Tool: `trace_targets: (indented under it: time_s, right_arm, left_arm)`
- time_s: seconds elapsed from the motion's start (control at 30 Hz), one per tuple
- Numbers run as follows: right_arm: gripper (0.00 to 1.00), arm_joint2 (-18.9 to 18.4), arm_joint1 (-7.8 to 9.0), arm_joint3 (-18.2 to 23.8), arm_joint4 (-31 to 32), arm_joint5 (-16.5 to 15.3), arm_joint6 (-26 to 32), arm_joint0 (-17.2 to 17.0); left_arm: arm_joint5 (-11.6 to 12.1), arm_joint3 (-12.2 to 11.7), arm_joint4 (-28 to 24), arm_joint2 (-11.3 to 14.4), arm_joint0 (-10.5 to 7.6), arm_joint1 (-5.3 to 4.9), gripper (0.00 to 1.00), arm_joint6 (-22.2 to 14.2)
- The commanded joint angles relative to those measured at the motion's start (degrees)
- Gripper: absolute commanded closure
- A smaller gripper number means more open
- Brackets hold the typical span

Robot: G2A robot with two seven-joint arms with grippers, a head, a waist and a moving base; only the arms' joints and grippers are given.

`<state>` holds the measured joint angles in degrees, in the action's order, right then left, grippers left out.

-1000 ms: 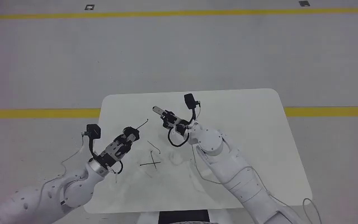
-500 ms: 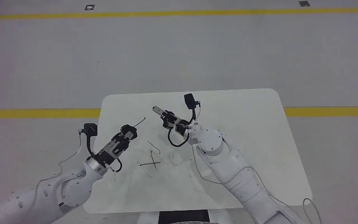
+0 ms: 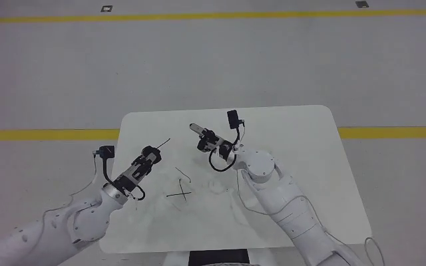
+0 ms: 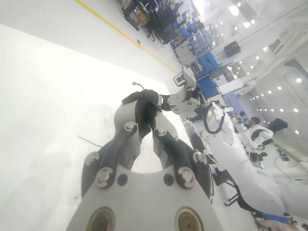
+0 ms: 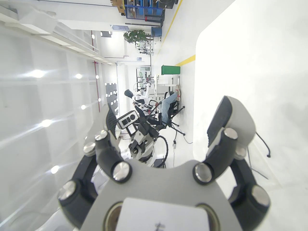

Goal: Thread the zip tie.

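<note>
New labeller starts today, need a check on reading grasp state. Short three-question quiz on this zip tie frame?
1. True or false: the right gripper has its jaws shut on something.
2. Which one holds the zip tie that sticks out past its jaws? A) left gripper B) right gripper C) neither
3. Fill in: the spare black zip ties lie crossed on the ____.

Key: 1 false, its jaws stand open and empty. 2 A. 3 table.
</note>
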<state>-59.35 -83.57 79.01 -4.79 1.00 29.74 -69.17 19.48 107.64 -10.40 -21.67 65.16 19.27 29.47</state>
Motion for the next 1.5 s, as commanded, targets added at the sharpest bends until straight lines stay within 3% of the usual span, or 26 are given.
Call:
trace_targets:
  time_s: [0.0, 0.17, 0.27, 0.47, 0.57, 0.6, 0.63, 1.0, 1.1, 1.13, 1.27, 1.4, 1.47]
  right_arm:
    - [0.00, -1.5, 0.30, -1.0, -2.6, -1.9, 3.3, 0.1]
    - [0.00, -3.2, 0.87, -3.2, -6.3, -4.5, 10.1, 0.9]
    - [0.00, -3.5, 1.07, -4.9, -8.1, -5.7, 13.5, 1.6]
    - [0.00, -2.6, 1.12, -7.6, -10.5, -7.9, 18.1, 3.1]
    - [0.00, -2.0, 1.03, -8.0, -12.9, -8.9, 21.3, 3.4]
    - [0.00, -2.0, 1.03, -8.0, -12.9, -8.9, 21.3, 3.4]
    - [0.00, -2.0, 1.03, -8.0, -12.9, -8.9, 21.3, 3.4]
    - [0.00, -2.0, 1.03, -8.0, -12.9, -8.9, 21.3, 3.4]
    - [0.00, -2.0, 1.03, -8.0, -12.9, -8.9, 21.3, 3.4]
    - [0.00, -2.0, 1.03, -8.0, -12.9, -8.9, 21.3, 3.4]
    - [0.00, -1.8, 1.00, -7.9, -16.2, -9.2, 23.0, 2.7]
    - [0.00, -1.4, 0.82, -10.5, -21.0, -9.9, 26.7, 3.6]
    - [0.00, -0.9, 0.71, -11.6, -21.8, -10.7, 27.6, 4.2]
  left_arm:
    - [0.0, 0.7, -2.4, -1.6, 0.41, -0.09, 1.00, -2.3]
    - [0.0, 1.3, -8.5, -6.6, 2.11, 0.11, 1.00, -9.4]
    - [0.0, 0.3, -11.2, -10.6, 3.91, 0.61, 1.00, -14.5]
    - [0.0, -2.7, -18.6, -20.6, 8.85, 2.78, 1.00, -27.6]
    - [0.0, -3.8, -24.0, -27.6, 12.41, 4.72, 1.00, -37.7]
    - [0.0, -4.6, -27.2, -30.8, 14.12, 5.68, 1.00, -44.0]
    - [0.0, -5.6, -29.0, -32.8, 14.94, 6.19, 1.00, -47.3]
    - [0.0, -5.6, -29.1, -32.8, 14.93, 6.24, 1.00, -47.1]
    - [0.0, -7.3, -33.6, -33.1, 14.58, 6.92, 1.00, -49.3]
    - [0.0, -8.1, -35.1, -33.3, 14.33, 7.13, 1.00, -51.2]
    - [0.0, -13.0, -45.5, -34.5, 13.59, 8.34, 1.00, -66.8]
    - [0.0, -18.2, -53.3, -34.8, 13.26, 9.82, 1.00, -78.8]
    - [0.0, -20.2, -56.1, -34.4, 12.91, 10.58, 1.00, -82.5]
